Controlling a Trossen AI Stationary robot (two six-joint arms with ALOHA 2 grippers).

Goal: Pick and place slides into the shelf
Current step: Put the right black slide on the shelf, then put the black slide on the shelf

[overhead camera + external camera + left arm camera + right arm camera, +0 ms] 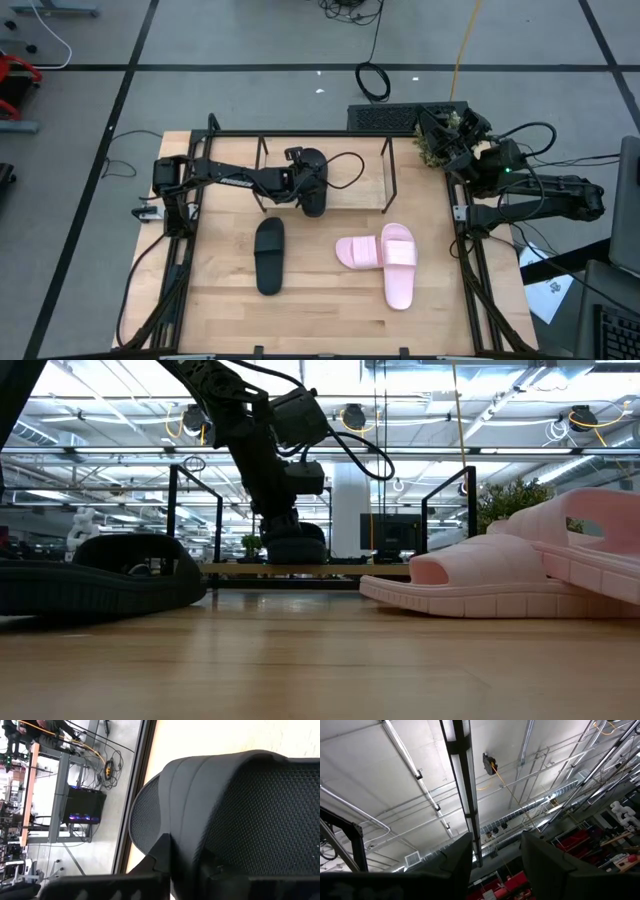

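One black slide (pixel 314 205) (pixel 295 547) sits with its sole on the shelf's wooden board (pixel 240 569), between the thin black rods (pixel 388 180). My left gripper (pixel 310 185) (pixel 290 520) stands right on top of it, shut on it. The slide fills the right side of the left wrist view (pixel 240 795). The second black slide (pixel 270 256) (pixel 100 570) lies flat on the table in front of the shelf. The two pink slides (pixel 358 251) (pixel 399 265) lie to its right, one overlapping the other. My right gripper (pixel 497 865) waits open at the table's far right (pixel 445 140), pointing up. My left gripper comes down on the black slide from above, at its wide strap (pixel 175 805). One finger (pixel 160 855) lies against the strap's edge; the other is hidden under the strap. The slide sits level with its sole on the shelf board.
A potted plant (pixel 435 150) and a black grille box (pixel 385 118) stand at the far right, near the right arm. Black frame rails (pixel 470 270) run along both table sides. Bare wood (pixel 320 310) lies near the front edge.
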